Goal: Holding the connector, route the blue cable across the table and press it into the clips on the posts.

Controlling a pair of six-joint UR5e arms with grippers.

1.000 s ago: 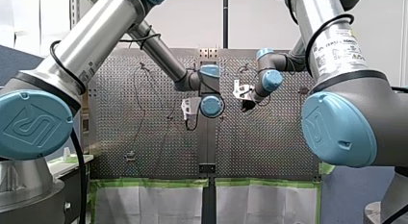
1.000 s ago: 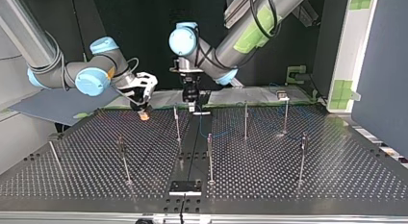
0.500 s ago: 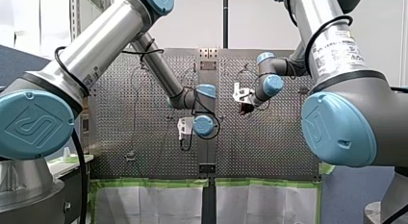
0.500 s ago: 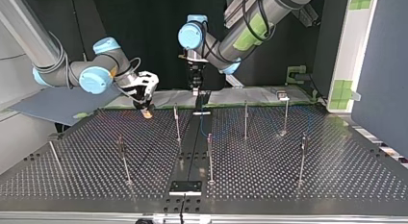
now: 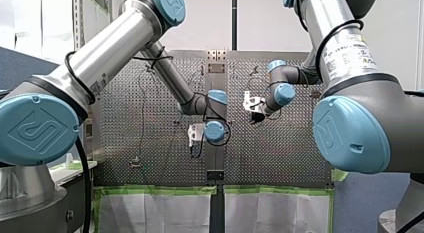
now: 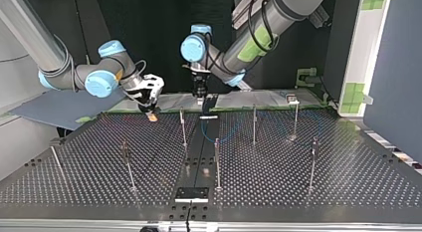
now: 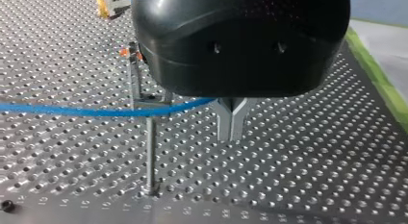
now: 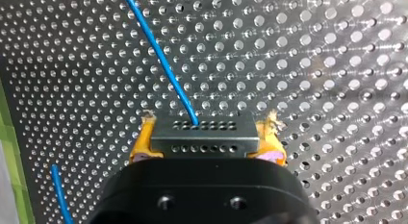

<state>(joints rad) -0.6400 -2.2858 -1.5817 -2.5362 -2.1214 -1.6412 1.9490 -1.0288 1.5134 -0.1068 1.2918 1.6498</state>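
The right gripper (image 6: 150, 114) hangs low toward the back of the worktop (image 6: 308, 187), left of the middle in the top view, and tilts down at the perforated plate. Seen from its own wrist, its jaws are clamped on the connector (image 8: 202, 137), a flat grey block with rows of small holes. A yellow pad (image 8: 140, 143) presses against each end of the block. The blue cable (image 8: 159, 51) leaves the connector's far edge and runs away slantwise over the holes. A second short stretch of blue shows off to one side of the gripper, near a strip of green tape (image 8: 7, 152).

The left gripper (image 7: 232, 136) points down just to the right of the other in the top view, over the dark central strip (image 6: 199, 152) of the worktop. Its metal jaws are drawn together with no gap that I can see. In its wrist view the cable comes in level from the side and lies along the clip (image 7: 153, 105) at the head of a thin post (image 7: 150, 152). From there it reaches the root of the jaws under the black housing. I cannot tell whether it is seated in the clip or pinched by the jaws.

Other posts (image 6: 254, 123) stand well apart across the worktop, and faint blue loops lie low among those right of the middle in the top view
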